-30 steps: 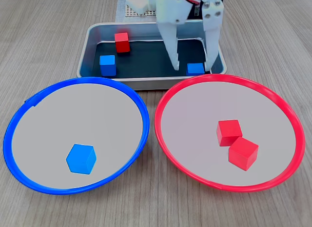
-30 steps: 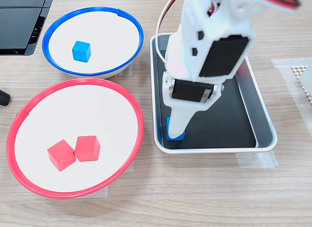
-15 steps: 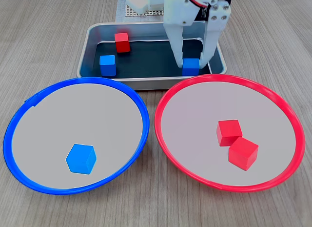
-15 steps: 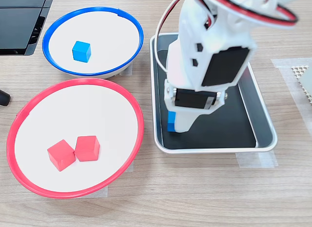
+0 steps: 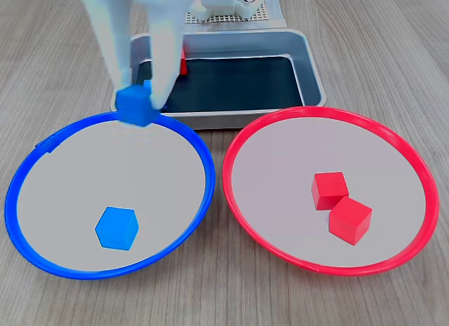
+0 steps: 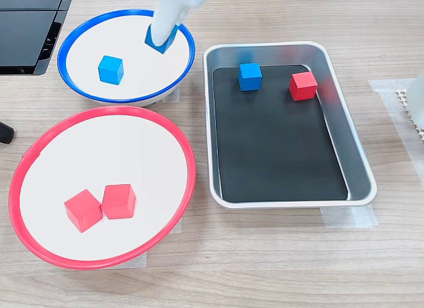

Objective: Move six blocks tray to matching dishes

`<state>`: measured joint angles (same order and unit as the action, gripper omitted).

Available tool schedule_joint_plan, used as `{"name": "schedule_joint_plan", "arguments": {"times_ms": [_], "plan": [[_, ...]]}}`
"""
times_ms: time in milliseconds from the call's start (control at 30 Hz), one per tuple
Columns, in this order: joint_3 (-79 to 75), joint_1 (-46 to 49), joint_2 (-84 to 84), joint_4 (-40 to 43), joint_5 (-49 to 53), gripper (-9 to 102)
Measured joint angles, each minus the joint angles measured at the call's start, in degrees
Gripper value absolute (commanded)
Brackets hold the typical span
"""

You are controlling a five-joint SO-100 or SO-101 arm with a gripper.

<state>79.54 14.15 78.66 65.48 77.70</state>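
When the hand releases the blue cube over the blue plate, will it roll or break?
The held blue cube looks solid and flat-faced, so rolling seems unlikely. It may slide a little on the blue dish, whose smooth surface slopes inward. It probably won't break.

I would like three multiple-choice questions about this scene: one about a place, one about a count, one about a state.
1. Where is the gripper in a fixed view?
A. over the blue-rimmed dish
B. over the red-rimmed dish
C. inside the tray

2. How many blocks lie in the tray?
A. one
B. two
C. four

3. What is the gripper's state?
A. open and empty
B. shut on a red block
C. shut on a blue block

Answers: 1 A, it hangs above the blue rim. 2 B, one blue block and one red block sit at the tray's far end. 3 C, the fingers clamp a blue cube.
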Motion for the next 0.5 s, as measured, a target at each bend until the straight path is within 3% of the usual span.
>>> {"name": "schedule_joint_plan", "arguments": {"times_ms": [67,133,167,233,267,400,500], "plan": [[-0.3,1.5,-4.7,-4.7,2.2,22],[-0.3,2.2,-6.1,-6.3,3.1,22],[-0.4,2.3,-6.2,-7.3,2.5,19],[-0.3,1.9,-6.3,-7.8,2.3,2],[-0.1,1.6,-5.6,-7.7,1.7,0],[0.4,0.8,-1.2,-1.1,1.1,0],[0.4,1.1,4.0,9.2,7.5,0]]}}
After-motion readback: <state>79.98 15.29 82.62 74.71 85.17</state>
